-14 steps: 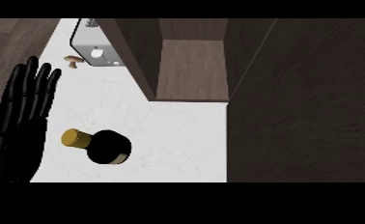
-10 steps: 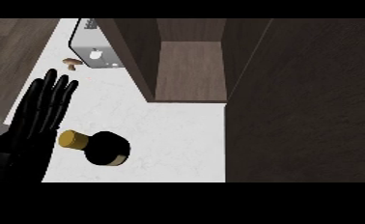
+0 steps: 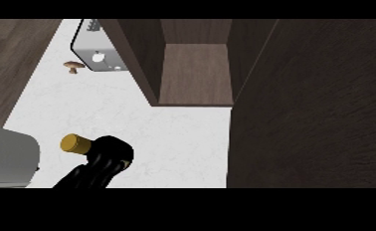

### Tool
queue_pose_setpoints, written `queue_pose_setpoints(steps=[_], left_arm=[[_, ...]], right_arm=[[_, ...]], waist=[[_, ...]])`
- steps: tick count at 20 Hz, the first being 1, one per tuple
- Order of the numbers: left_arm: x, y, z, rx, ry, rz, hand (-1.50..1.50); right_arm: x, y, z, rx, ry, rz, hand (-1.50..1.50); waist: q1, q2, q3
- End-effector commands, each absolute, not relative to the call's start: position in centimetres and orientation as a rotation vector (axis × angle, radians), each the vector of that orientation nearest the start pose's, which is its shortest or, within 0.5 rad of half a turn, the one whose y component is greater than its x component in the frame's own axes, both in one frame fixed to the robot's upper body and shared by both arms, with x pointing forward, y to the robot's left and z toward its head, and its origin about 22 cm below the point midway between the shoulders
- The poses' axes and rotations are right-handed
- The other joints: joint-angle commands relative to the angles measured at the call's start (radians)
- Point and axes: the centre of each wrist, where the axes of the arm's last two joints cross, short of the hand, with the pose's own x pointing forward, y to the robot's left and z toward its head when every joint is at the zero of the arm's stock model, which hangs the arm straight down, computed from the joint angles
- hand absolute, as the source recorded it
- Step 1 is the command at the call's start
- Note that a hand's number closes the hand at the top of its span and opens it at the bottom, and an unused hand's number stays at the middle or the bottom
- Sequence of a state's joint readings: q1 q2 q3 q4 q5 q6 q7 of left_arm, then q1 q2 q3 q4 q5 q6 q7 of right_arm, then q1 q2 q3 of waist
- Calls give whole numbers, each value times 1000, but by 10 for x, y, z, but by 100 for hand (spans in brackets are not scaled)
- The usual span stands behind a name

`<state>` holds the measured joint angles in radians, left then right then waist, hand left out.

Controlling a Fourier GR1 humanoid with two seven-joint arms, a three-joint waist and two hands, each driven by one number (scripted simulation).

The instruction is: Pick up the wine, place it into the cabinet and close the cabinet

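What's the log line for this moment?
phase: grasp | left hand: curled round wine on counter | right hand: not in view | cabinet: open

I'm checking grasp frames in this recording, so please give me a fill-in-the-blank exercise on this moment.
1. The wine bottle has a ___ cap.
2. The hand curled round the wine bottle is the robot's ___ hand.
3. The cabinet stands ___, with no bottle inside.
4. The small brown thing on the counter, left of the cabinet, is a ___.

Missing words: gold; left; open; mushroom.
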<state>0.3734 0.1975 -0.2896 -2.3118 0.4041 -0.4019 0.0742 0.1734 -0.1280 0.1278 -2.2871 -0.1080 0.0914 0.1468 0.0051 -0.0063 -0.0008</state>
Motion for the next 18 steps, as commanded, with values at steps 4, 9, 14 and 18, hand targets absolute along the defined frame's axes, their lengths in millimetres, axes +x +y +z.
queue_pose_setpoints(steps=[4, 9, 14, 18], left_arm=[[96, 218, 122, -822, -1749, -354, -150], [79, 226, 153, -836, -1747, -359, -150], [77, 222, 143, -815, -1746, -298, -150], [75, 227, 156, -798, -1740, -296, -150]], right_arm=[[121, -222, 172, 217, -1925, 231, -150], [136, -220, 172, 216, -1936, 224, -150], [132, -219, 177, 203, -1942, 234, -150], [127, -207, 189, 213, -1949, 234, -150]], waist=[[0, 2, 0], [7, 4, 1], [7, 2, 1], [5, 2, 0]])
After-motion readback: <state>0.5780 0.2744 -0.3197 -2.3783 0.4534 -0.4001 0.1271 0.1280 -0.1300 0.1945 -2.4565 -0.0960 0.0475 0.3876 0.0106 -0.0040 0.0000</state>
